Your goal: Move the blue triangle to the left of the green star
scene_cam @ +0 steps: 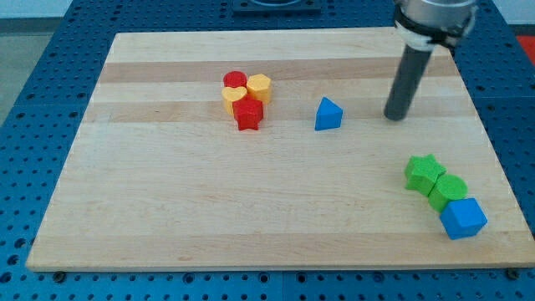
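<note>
The blue triangle (328, 114) sits on the wooden board, right of centre toward the view's top. The green star (425, 173) lies at the lower right, well below and right of the triangle. My tip (393, 116) is on the board to the right of the blue triangle, apart from it by a clear gap, and above the green star.
A green round block (449, 189) and a blue cube (462, 218) touch the star in a diagonal row toward the lower right. A cluster of a red round block (235, 80), two yellow blocks (259, 86) and a red star (248, 114) sits left of the triangle. The board (167, 209) has a blue pegboard around it.
</note>
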`<control>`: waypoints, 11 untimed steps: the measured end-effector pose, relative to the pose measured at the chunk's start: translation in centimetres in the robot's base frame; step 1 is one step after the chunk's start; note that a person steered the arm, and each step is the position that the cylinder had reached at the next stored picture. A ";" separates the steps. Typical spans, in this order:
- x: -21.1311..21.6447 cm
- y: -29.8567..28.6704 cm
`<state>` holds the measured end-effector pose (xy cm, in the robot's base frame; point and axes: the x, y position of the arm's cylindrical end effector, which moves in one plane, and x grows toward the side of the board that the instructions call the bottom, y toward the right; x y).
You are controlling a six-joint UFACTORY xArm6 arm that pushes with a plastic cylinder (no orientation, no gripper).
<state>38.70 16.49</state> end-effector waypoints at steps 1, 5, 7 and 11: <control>-2.6 -4.7; -1.9 -12.9; 0.8 -9.0; 8.2 -7.5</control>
